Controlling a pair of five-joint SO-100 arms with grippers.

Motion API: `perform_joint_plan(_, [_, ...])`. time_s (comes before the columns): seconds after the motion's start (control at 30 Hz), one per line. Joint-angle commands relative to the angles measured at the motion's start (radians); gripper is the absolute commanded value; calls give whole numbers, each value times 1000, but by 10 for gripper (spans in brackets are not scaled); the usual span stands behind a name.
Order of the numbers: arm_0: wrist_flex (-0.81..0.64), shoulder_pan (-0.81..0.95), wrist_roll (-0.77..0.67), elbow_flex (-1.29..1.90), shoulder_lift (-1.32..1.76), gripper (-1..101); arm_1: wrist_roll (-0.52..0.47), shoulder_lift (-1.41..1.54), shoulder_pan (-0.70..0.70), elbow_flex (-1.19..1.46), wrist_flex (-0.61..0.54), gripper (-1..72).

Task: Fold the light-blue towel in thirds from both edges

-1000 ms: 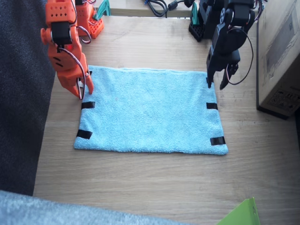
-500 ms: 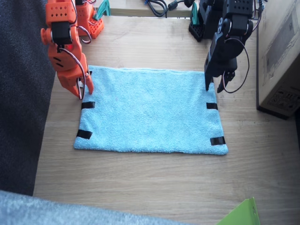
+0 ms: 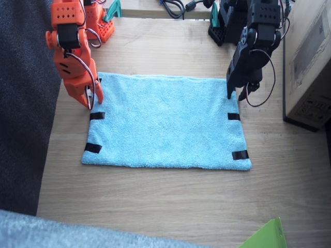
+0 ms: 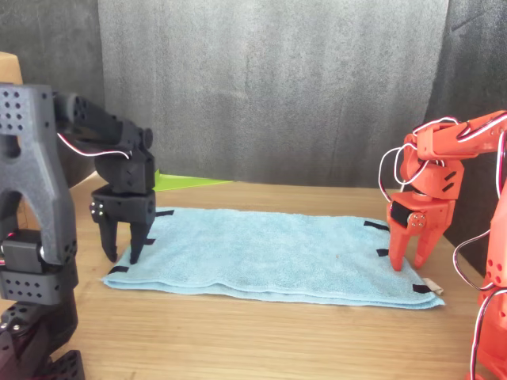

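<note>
Light-blue towel [image 3: 165, 122] lies flat and unfolded on the wooden table [image 3: 170, 206], long axis running between the two arms; both short edges carry black tape strips [image 3: 239, 155], two of them clearly visible on each side in the fixed view. Small white tag [image 4: 432, 283] sticks out at the towel corner nearest the orange arm in the front view. Right gripper [image 3: 89, 98] (orange) points down at the far corner of its short edge, fingertips at or just above the cloth; the front view [image 4: 409, 257] shows its jaws a little apart with no fabric between them, so open and holding nothing. Left gripper [image 3: 235, 95] (black) hangs over the far corner of the opposite short edge, tips close to the towel's rim; the front view [image 4: 120, 252] shows the two fingers spread, empty, contact with the cloth cannot be told. A cardboard box [image 3: 310, 62] stands on the table just beyond the left arm, well clear of the towel. A green sheet corner [image 3: 266, 237] shows at the near edge of the fixed view.
</note>
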Motion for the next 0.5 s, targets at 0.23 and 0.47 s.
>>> perform_joint_plan(0.23, [26,17,20,-46,-17,29,6,-28,52,8,15,97])
perform_joint_plan(0.47, [17,17,18,-29,0,-1,2,-31,60,17,15,1])
